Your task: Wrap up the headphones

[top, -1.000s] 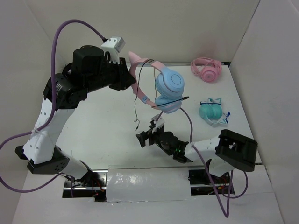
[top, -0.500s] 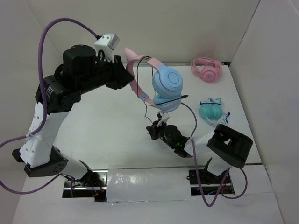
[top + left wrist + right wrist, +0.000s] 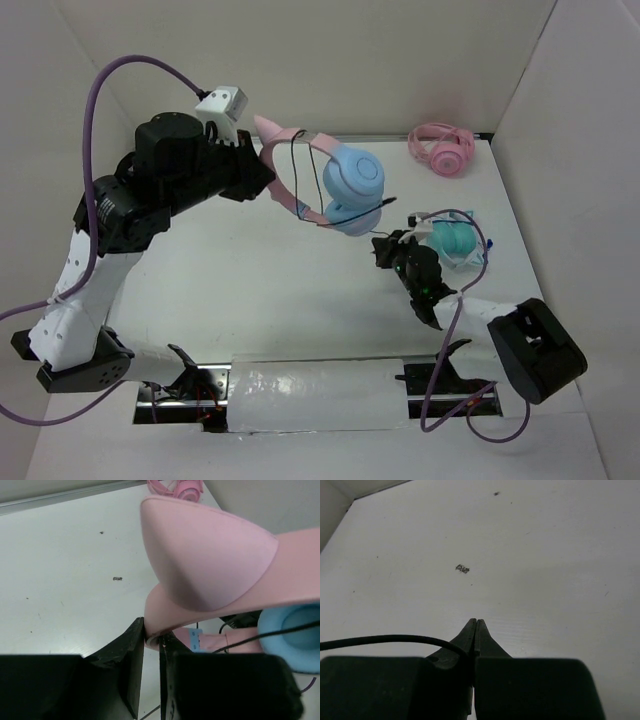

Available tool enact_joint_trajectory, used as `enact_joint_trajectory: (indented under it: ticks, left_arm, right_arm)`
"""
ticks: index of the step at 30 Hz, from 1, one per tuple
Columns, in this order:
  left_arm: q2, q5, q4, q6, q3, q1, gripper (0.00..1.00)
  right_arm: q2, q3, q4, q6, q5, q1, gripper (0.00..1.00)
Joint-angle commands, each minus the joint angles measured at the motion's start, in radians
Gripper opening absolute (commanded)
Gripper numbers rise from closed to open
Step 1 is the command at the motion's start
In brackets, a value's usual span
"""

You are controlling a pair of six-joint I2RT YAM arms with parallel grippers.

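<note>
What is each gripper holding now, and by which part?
The left gripper holds the headphones by the pink headband. The right gripper is shut on their thin black cable.

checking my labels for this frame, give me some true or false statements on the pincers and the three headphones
1. The left pincer grips the headband. True.
2. The right pincer is open. False: it is shut on the cable.
3. The pink headphones lie at the far right of the table. True.
4. The teal headphones hang from the left pincer. False: they lie on the table near the right pincer.
</note>
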Motion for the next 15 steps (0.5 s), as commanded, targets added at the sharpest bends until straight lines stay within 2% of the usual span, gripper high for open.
enact_joint_trajectory:
  ticks: [1,3,7,10,15]
  left_arm:
    - [-0.041,0.009,0.186,-0.003,0.02,0.002,0.0]
    - [-0.048,0.064,0.209,-0.001,0.015,0.002,0.0]
    - [-0.047,0.069,0.218,0.005,0.038,0.002,0.0]
    - [-0.056,0.068,0.223,0.006,0.038,0.002,0.0]
    - [-0.08,0.156,0.252,0.018,-0.024,0.002,0.0]
  right_arm:
    - [-0.011,0.027,-0.097,-0.006,-0.066,-0.049,0.0]
    - [0.013,0.034,-0.073,-0.011,-0.094,-0.055,0.0]
    - [0.102,0.082,-0.083,0.007,-0.132,-0.116,0.0]
    - [0.191,0.1,-0.037,0.05,-0.246,-0.172,0.0]
    - [0.245,0.168,-0.01,0.029,-0.373,-0.167,0.0]
